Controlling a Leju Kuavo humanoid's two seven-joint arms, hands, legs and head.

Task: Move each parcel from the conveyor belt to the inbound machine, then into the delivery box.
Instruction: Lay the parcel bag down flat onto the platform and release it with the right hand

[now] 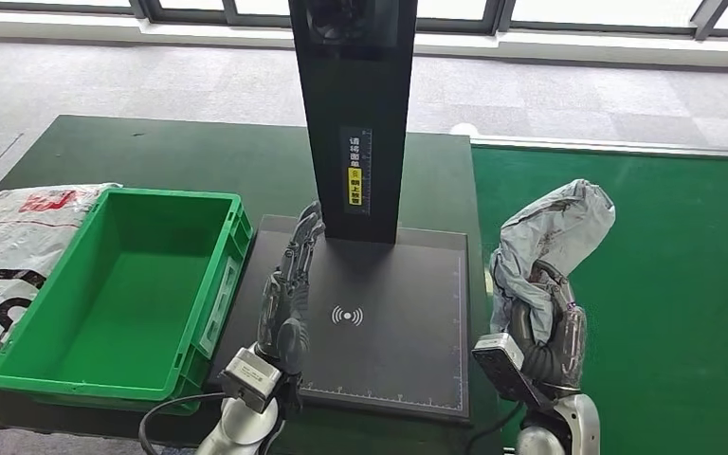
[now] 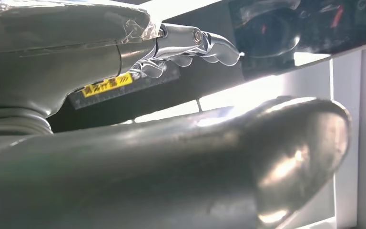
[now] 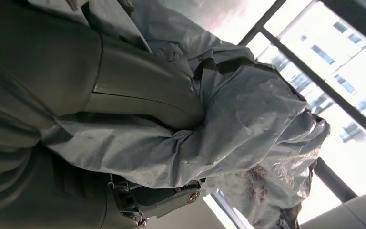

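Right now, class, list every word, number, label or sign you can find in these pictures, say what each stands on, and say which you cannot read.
Contactless-wave sign, no words: on the black scanner plate.
White characters over a yellow label: on the black post, too small to read.
Yellow label with dark characters and chevrons: on the post, blurred, unreadable.
Ruler marks: along the plate's edges, numbers too small.
Large black and red print: on the white parcel, cut off, unreadable.

Two parcels, one grey point(image 1: 550, 237) and one white point(image 1: 9, 256), and one green box point(image 1: 123, 284).

I see a grey carpet floor point(image 1: 199, 81) beyond the dark green table point(image 1: 152, 152), daylit windows point(image 1: 569, 14) behind
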